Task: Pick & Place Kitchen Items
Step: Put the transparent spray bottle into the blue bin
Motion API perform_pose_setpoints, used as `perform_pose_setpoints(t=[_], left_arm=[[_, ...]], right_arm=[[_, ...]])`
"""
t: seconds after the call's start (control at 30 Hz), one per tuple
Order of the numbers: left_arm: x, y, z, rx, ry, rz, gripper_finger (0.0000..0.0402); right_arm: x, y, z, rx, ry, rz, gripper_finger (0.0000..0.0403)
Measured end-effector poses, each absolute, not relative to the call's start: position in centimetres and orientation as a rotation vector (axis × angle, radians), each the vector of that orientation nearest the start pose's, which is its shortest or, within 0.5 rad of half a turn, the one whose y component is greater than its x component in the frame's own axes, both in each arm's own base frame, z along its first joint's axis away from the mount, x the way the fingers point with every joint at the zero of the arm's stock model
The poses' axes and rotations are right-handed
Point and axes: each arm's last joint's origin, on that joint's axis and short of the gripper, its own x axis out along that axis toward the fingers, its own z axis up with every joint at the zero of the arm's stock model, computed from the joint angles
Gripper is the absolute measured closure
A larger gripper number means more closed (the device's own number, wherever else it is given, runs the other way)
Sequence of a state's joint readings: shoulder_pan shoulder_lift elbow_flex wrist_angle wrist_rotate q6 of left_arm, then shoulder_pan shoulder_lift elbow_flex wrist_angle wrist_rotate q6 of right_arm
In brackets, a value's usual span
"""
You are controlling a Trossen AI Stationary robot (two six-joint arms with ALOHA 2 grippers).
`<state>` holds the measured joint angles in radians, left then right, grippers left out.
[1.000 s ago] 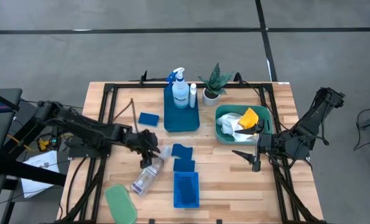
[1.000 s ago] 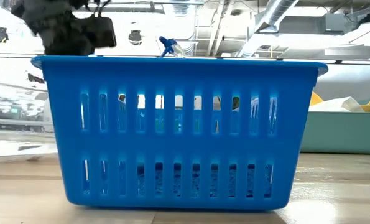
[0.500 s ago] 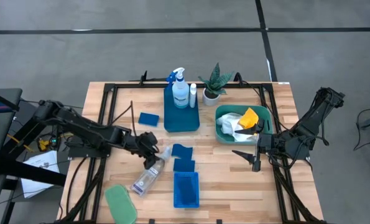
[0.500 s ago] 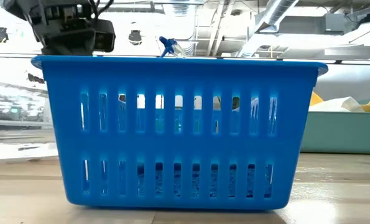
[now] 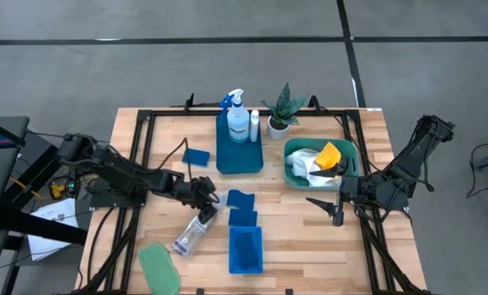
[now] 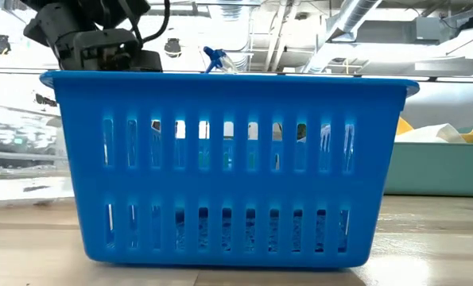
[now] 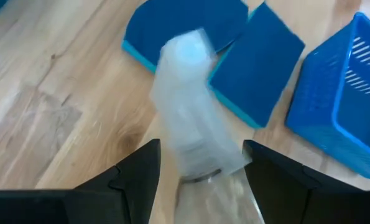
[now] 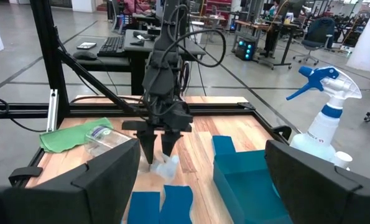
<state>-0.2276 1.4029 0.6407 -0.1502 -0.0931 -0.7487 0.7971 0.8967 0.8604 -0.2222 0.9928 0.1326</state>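
On the left, the left gripper [image 5: 204, 202] hangs over the cap end of the clear plastic bottle [image 5: 191, 234], which lies on its side on the wooden table [image 5: 309, 246]; in the left wrist view its 2 dark fingers [image 7: 135, 177] stand apart with the bottle's neck between them, and whether they touch it cannot be told. To do this step well, the gripper should probably settle lower and centre on the bottle's body before closing, since a round, light bottle is likely to roll or squirt out of a pinch near its cap. Room is tight just to the right: 2 flat blue square sponges [image 5: 241, 208] lie close beside the cap and the slotted blue plastic basket [image 5: 245, 249] stands near, so a straight upward lift looks safest. The green cloth [image 5: 159, 266] lies at the near table edge. Far right, the right gripper [image 5: 326, 206] waits wide open beside the teal tub [image 5: 294, 176].
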Motion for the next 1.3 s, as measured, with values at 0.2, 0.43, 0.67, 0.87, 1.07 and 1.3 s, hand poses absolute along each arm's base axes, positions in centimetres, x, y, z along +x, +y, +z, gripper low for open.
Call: perform_pose_setpoints(t=[0.2,0.43,0.67,0.87,1.07,1.3], left_arm=[[24.9,-5.5,16.3,-0.543,0.877,0.208,0.0178],[25.6,-5.6,14.9,-0.53,0.899,0.219,0.0178],[26.8,-5.4,14.1,-0.499,0.925,0.227,0.0179],[27.1,-5.1,14.5,-0.48,0.989,0.192,0.0192],[26.9,-5.1,14.6,-0.477,1.033,0.176,0.0211],[26.7,-5.2,14.5,-0.459,1.058,0.131,0.0229]], right_arm=[[14.5,11.4,33.9,-0.071,0.149,-0.205,0.0067],[14.5,11.4,33.9,-0.071,0.149,-0.205,0.0067],[14.5,11.4,33.9,-0.069,0.149,-0.206,0.0067],[14.5,11.4,33.9,-0.07,0.149,-0.205,0.0067],[14.5,11.4,33.9,-0.071,0.15,-0.205,0.0067],[14.5,11.4,33.9,-0.072,0.15,-0.205,0.0067]])
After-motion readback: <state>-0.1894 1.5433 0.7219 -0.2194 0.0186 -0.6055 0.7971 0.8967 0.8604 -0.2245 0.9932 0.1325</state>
